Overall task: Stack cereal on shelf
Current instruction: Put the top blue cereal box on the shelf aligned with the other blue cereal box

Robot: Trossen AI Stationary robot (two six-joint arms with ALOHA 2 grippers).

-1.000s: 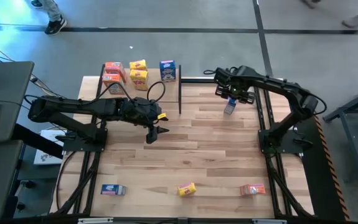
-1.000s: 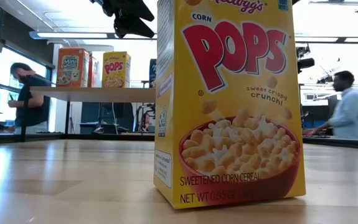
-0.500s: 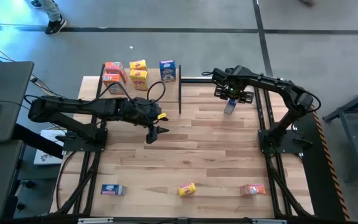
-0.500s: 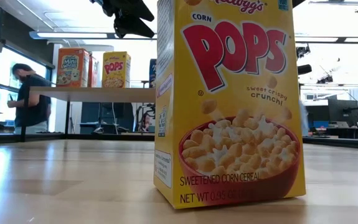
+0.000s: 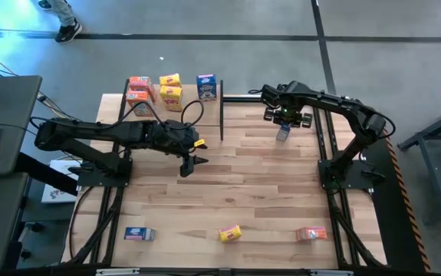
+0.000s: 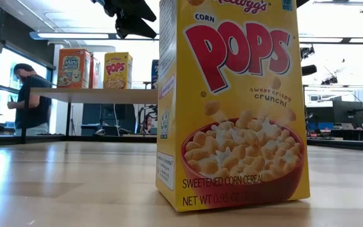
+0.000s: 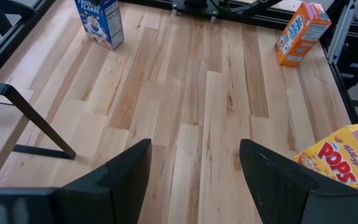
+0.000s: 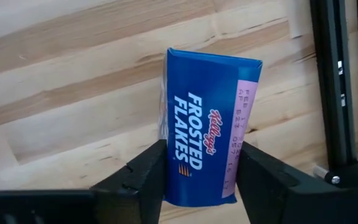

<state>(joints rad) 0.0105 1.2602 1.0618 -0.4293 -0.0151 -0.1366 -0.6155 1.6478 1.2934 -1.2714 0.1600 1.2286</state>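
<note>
Found the shelf [image 5: 113, 109] at the table's far left corner, with five cereal boxes upright on it: two orange-red boxes [image 5: 139, 81], two yellow boxes [image 5: 170, 80] and one shelf blue box [image 5: 206, 87]. Saw the same shelf from table height in the low view, raised on its posts, with a person [image 6: 29, 94] in the room behind.

Placed the left gripper [image 5: 188, 165] in front of that, hanging over bare planks near the table's middle, fingers [image 7: 122, 174] spread wide with nothing between them.

Along the near edge, counted three more boxes, well apart: a near blue box [image 5: 139, 234] at left, a Corn Pops box [image 5: 229, 233] in the middle, standing close before the low camera, and a near orange-red box [image 5: 311, 233] at right.

Farther right, at the far side beside the right-hand frame, caught the right gripper [image 5: 284, 121] closed on the Frosted Flakes box [image 5: 284, 134], with both dark fingers [image 8: 147, 171] pressed flat against its long sides. Could not tell whether that box rested on the table [image 5: 266, 192] or hung just above it.
</note>
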